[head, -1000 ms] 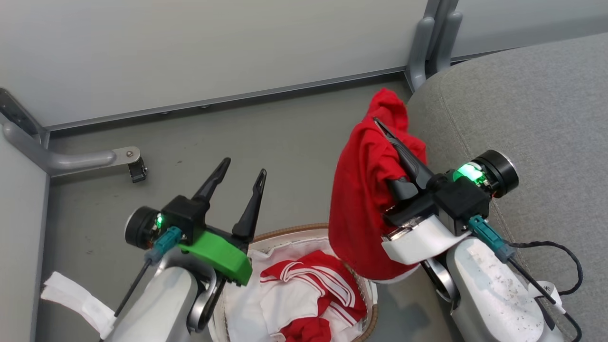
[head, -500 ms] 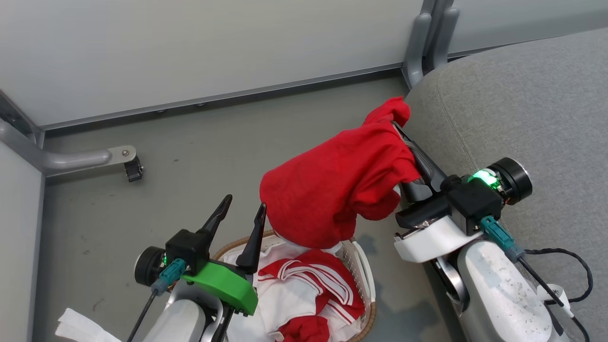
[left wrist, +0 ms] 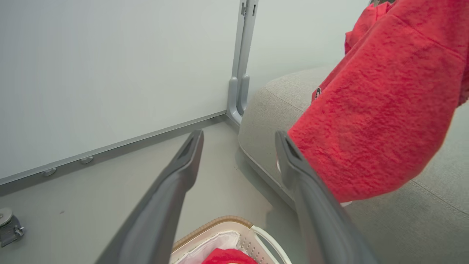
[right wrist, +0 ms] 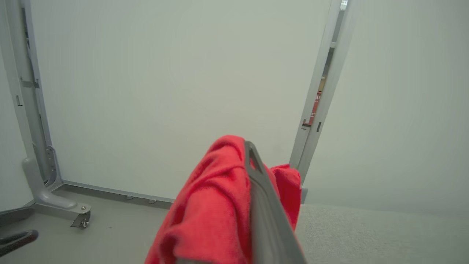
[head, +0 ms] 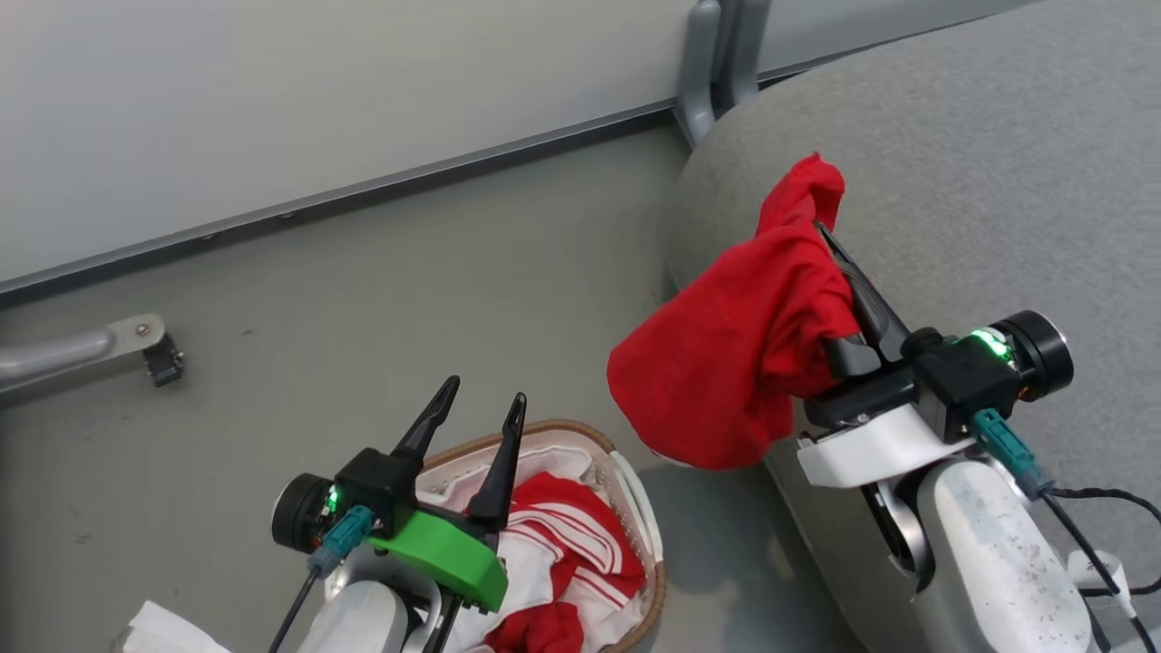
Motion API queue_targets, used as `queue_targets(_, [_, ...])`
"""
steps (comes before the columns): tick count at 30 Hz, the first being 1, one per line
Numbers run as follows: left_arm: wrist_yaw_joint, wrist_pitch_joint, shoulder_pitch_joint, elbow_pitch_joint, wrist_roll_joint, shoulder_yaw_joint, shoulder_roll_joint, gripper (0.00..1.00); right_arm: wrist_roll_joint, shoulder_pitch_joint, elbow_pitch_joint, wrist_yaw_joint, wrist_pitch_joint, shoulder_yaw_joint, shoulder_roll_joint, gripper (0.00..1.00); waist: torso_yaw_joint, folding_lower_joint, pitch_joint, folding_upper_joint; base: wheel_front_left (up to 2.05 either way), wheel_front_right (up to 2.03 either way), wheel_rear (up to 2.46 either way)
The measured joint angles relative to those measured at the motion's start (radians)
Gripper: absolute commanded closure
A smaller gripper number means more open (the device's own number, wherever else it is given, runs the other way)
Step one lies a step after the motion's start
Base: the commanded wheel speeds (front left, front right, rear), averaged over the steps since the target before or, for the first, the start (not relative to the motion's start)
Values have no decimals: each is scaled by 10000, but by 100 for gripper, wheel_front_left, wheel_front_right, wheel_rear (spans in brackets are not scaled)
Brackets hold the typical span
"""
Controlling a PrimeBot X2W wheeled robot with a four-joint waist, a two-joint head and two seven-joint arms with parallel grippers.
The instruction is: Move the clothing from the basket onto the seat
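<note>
Right gripper (head: 825, 234) clamps a red fleecy garment (head: 726, 381) at the edge of the rounded grey fabric seat (head: 952, 136) — released here, its overhanging bulk could slide off; left gripper (head: 485, 392) gapes empty

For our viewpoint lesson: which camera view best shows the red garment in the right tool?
The head view: the whole red garment hangs from the shut right tool by the seat's edge. The left wrist view gives a cropped close-up of its side; the right wrist view, folds against one finger.
</note>
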Motion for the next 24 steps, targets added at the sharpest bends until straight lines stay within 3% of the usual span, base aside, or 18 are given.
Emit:
queue_targets(15, [-117,0,-383,104,466,-364,132,0,550,340,-27,0,0,-447,-2,100,-2503,0,650,0,0,0,0])
queue_targets(24, [-132,-2,-663,-100,491,-640,245,0,433,-110,247,0,2,-464,-6,100,-3044,0,1316,0,0,0,0])
